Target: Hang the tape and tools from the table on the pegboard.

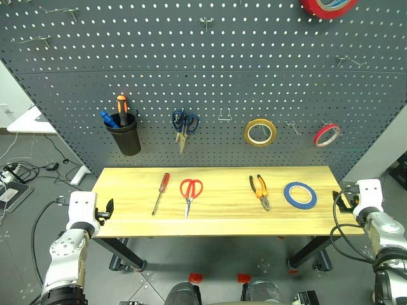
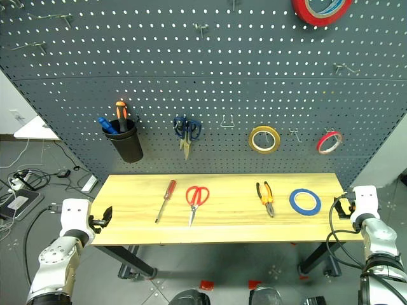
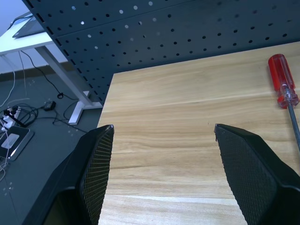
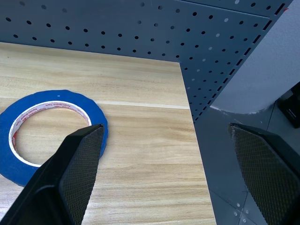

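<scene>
Dark grey pegboard (image 1: 210,82) backs the wooden table (image 1: 216,219), where the four task items lie in a row, spaced for separate pickups: from the table's left end, screwdriver (image 1: 161,192), red-handled scissors (image 1: 190,194), pliers (image 1: 260,190), blue tape (image 1: 300,194). Left gripper (image 1: 108,208) and right gripper (image 1: 340,201) flank the table's ends, the left part open, the right spread wide, both empty, nothing hung yet.

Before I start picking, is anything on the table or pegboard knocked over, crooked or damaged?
Nothing stands out. The screwdriver, red-handled scissors, pliers and blue tape lie flat in a row, apart, on the table. Items on the pegboard hang normally.
</scene>
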{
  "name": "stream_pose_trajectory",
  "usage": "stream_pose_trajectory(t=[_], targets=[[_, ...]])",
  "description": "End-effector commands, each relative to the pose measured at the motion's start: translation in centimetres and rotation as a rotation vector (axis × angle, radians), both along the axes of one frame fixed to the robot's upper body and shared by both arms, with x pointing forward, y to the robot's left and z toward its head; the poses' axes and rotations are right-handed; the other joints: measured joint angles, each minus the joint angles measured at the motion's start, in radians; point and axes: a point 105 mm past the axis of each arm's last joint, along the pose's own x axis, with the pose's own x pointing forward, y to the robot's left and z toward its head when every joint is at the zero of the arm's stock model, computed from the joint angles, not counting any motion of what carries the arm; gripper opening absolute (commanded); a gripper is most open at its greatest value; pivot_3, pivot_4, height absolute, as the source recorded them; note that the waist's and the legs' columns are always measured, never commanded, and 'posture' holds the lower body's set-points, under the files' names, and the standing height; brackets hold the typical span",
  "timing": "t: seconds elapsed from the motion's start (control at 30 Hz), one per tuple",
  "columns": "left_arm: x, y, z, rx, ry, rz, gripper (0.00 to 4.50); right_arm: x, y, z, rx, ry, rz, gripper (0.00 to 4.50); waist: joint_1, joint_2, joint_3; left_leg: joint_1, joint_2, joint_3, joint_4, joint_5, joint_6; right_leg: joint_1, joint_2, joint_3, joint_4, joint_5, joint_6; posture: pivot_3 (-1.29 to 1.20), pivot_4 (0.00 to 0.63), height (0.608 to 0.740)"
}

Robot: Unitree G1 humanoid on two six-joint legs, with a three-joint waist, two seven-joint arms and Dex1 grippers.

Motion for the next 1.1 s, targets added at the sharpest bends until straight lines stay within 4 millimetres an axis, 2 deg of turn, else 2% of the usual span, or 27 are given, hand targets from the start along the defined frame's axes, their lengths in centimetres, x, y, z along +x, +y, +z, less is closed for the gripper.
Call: stream_pose_trajectory(t=[0.03,0.2,0.3,0.5,0.73,0.83,0.93,1.03,1.1], targets=[[0.7,0.2,1.7,0.055,-0.058,-0.014,3.62,0.7,-0.4,1.7,-0.015,-0.065,-0.004,4.50,0.000,0.000,0.000,0.000,0.000,0.000,0.000,0.000,0.000,0.000,0.000,0.000,0.000,0.000,0.000,-0.15,0.020,0.740],[0.6,0.4,1.8,0.052,-0.058,0.002,3.62,0.8,-0.2,1.8,-0.023,-0.071,0.008,4.50,0.000,0.000,0.000,0.000,0.000,0.000,0.000,0.000,0.000,0.000,0.000,0.000,0.000,0.000,0.000,-0.15,0.022,0.740],[0.6,0.1,2.0,0.024,-0.074,0.008,3.62,0.9,0.9,1.3,-0.013,-0.051,0.070,4.50,0.000,-0.001,0.001,0.000,0.000,0.000,0.000,0.000,0.000,0.000,0.000,0.000,0.000,0.000,0.000,-0.15,0.022,0.740],[1.4,-4.7,4.0,0.006,-0.117,-0.203,3.62,0.7,4.1,1.4,-0.005,-0.061,0.237,4.50,0.001,-0.004,0.009,0.000,0.000,-0.001,0.000,-0.002,-0.004,0.000,0.000,0.000,0.000,0.000,0.000,-0.17,0.045,0.740],[2.2,-9.4,6.8,0.018,-0.141,-0.403,3.62,0.9,7.4,3.2,-0.064,-0.018,0.402,4.50,0.002,0.000,0.025,0.001,0.000,0.000,0.000,-0.003,-0.005,0.000,0.000,0.001,0.001,0.000,0.000,-0.19,0.079,0.740],[2.4,-10.4,7.9,0.051,-0.145,-0.447,3.62,0.8,8.6,3.2,-0.092,0.075,0.461,4.50,0.002,-0.001,0.042,0.001,0.000,0.000,0.000,-0.003,-0.005,-0.001,0.000,0.002,0.001,0.000,0.000,-0.20,0.100,0.740],[2.7,-12.4,8.5,0.037,-0.142,-0.519,3.62,1.0,10.1,3.7,-0.120,0.123,0.526,4.50,0.004,-0.001,0.061,0.001,0.000,0.000,0.000,-0.001,-0.001,-0.001,0.000,0.004,0.001,0.000,0.000,-0.21,0.128,0.740],[2.6,-14.3,8.6,0.020,-0.137,-0.593,3.62,1.5,10.9,3.9,-0.145,0.173,0.555,4.50,0.004,-0.002,0.081,0.000,0.000,0.001,0.000,0.000,0.001,-0.002,0.000,0.004,0.001,0.000,0.000,-0.22,0.152,0.740],[2.5,-14.8,8.7,0.035,-0.131,-0.617,3.62,1.7,11.2,3.9,-0.149,0.203,0.556,4.50,0.005,-0.003,0.099,-0.002,0.000,0.002,0.000,0.000,0.001,-0.004,0.000,0.006,0.001,0.000,0.000,-0.22,0.176,0.740]])
